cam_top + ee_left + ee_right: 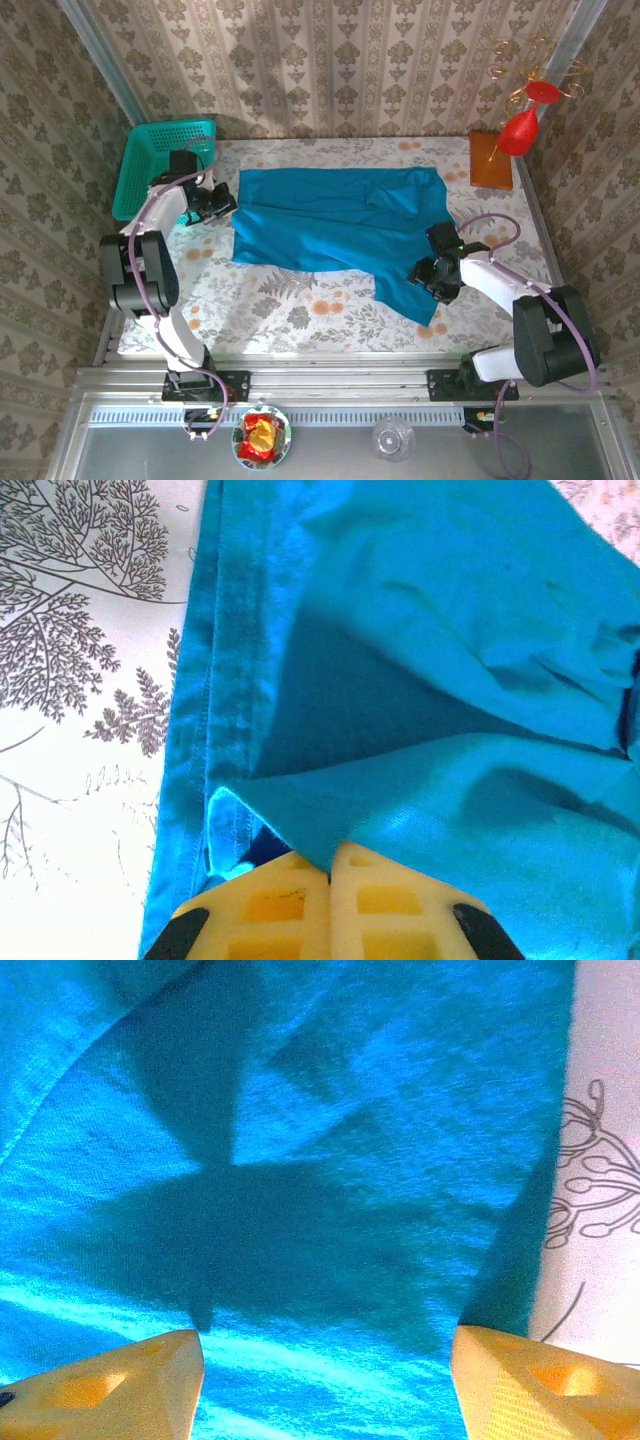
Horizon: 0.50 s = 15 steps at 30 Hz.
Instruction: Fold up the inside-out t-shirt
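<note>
The blue-teal t-shirt point(340, 225) lies spread across the middle of the table, its hem at the left and a flap hanging toward the front right. My left gripper point(218, 203) sits at the shirt's left edge, shut on a pinched fold of the t-shirt point(420, 630) just inside the stitched hem; the yellow fingers point(290, 900) meet with cloth between them. My right gripper point(432, 272) hovers over the shirt's right front part, open, its two yellow fingertips point(120, 1390) wide apart above flat cloth point(320, 1160) with nothing between them.
A teal mesh basket point(160, 160) stands at the back left, close behind the left arm. A brown block point(491, 160) with a red ornament point(520, 130) is at the back right. Patterned tablecloth point(300, 310) shows along the front.
</note>
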Motion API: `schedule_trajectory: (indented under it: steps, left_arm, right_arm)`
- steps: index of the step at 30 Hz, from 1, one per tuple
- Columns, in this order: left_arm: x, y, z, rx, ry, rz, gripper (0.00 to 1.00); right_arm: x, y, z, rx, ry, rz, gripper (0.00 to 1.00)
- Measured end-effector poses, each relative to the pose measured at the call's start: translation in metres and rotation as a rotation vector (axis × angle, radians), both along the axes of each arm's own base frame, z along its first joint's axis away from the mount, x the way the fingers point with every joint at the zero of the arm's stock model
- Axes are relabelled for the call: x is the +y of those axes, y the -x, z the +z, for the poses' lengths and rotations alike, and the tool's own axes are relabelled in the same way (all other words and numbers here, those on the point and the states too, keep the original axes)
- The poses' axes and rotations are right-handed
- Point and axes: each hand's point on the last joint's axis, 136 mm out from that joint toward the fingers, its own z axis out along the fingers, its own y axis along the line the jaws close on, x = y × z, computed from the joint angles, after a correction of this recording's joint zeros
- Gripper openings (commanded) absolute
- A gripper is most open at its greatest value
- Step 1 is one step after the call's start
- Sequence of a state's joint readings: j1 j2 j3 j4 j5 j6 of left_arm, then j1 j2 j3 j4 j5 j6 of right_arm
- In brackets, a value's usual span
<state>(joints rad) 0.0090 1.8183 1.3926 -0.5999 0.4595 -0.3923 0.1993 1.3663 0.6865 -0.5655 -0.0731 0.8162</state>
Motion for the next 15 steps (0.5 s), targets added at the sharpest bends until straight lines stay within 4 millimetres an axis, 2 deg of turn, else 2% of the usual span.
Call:
schedule_trajectory:
  steps: [5, 8, 12, 15]
  left_arm:
    - [0.0, -0.004, -0.01, 0.018, -0.02, -0.004, 0.4]
    - [0.002, -0.001, -0.009, -0.002, -0.036, 0.001, 0.46]
    - [0.006, 0.027, -0.01, 0.001, -0.056, 0.015, 0.48]
    - [0.009, 0.048, -0.01, -0.006, -0.067, 0.023, 0.48]
  right_arm:
    - [-0.007, 0.001, 0.004, -0.008, 0.019, -0.017, 0.68]
    - [-0.014, 0.0, 0.004, -0.006, 0.026, -0.036, 0.68]
    - [-0.028, -0.003, 0.004, -0.009, 0.028, -0.072, 0.67]
    - [-0.037, -0.007, 0.008, -0.012, 0.027, -0.085, 0.61]
